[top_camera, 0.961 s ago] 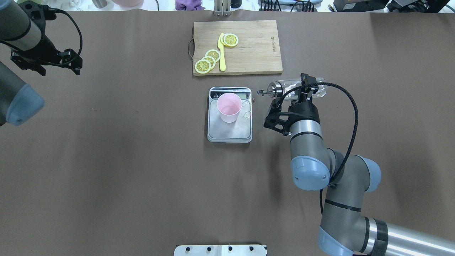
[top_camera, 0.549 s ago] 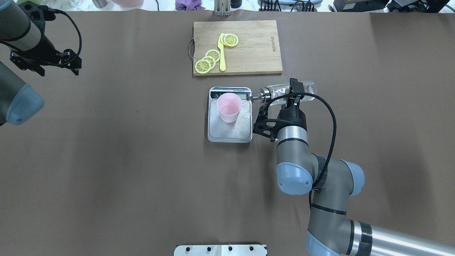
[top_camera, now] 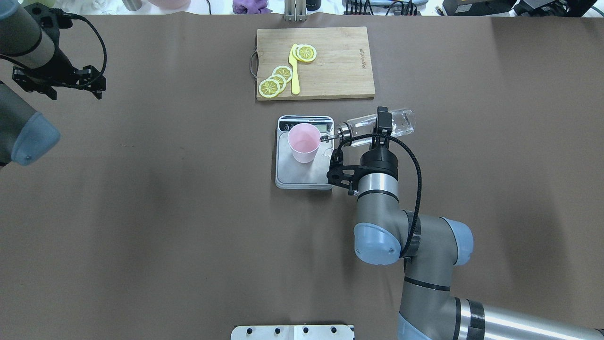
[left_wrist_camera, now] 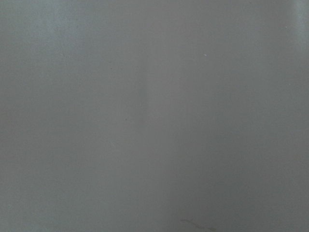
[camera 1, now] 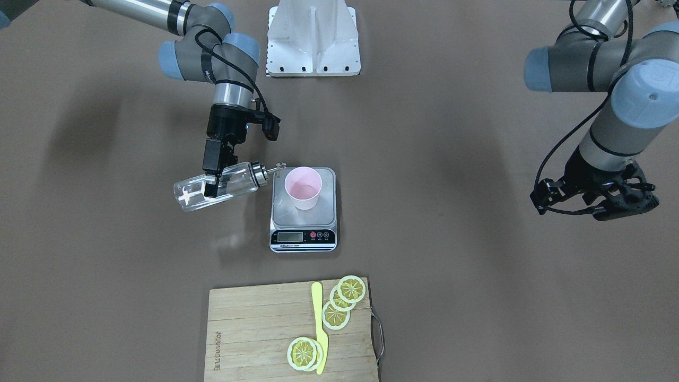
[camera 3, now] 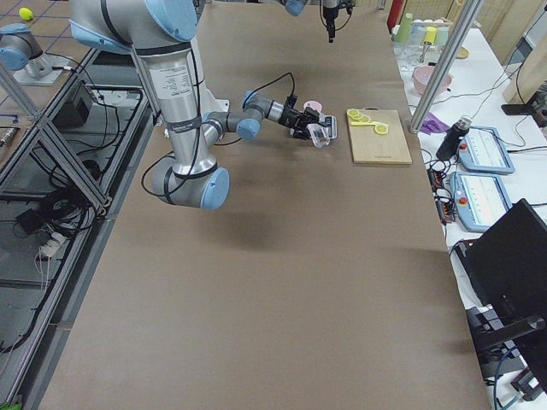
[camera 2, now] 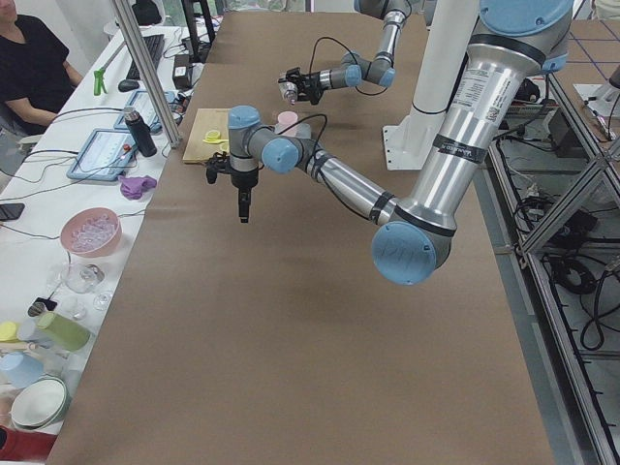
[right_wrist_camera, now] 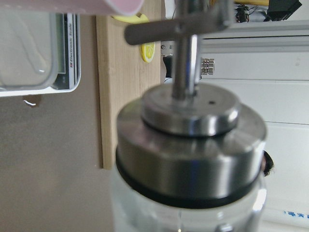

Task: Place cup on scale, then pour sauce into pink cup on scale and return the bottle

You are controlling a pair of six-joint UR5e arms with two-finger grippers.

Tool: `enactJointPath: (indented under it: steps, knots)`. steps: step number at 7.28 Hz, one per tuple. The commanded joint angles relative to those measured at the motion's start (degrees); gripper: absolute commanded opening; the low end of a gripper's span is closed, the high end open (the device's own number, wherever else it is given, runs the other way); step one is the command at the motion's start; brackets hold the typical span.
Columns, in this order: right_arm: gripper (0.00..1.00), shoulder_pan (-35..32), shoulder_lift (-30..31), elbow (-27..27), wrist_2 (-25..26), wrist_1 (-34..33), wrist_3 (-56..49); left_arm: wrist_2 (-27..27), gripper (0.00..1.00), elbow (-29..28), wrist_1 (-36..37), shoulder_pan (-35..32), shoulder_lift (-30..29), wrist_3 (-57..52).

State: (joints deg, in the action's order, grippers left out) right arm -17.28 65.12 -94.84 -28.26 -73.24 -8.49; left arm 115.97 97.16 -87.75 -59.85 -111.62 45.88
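A robotics lab; aluminium framing [camera 2: 145,70], floor cabling [camera 3: 53,207], an operator [camera 2: 34,63] beside tablets [camera 2: 102,153].

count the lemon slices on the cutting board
5 lemon slices on the cutting board: three overlapping on one side of the yellow knife, two stacked on the other; more could hide underneath.

You can reach the flat silver kitchen scale [top_camera: 304,175] over bare brown desk [top_camera: 188,198] from the robot's left and near sides. Its right is blocked: the right arm's fingers [top_camera: 382,119] hold the tilted clear glass bottle [top_camera: 402,122] there. Beyond lies the wooden cutting board [top_camera: 335,71].
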Motion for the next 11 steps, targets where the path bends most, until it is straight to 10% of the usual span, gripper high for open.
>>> enactJointPath:
  steps: [1,11]
  knots:
    - [0.17,-0.04,-0.35,0.44,0.66,-0.32,-2.40,-0.13,0.98,-0.22,-0.05,-0.01,0.00,0.00]
    - [0.17,-2.14,-4.04,3.61,2.24,-1.38,-15.57,-0.13,0.98,-1.27,-0.49,-0.01,0.00,0.00]
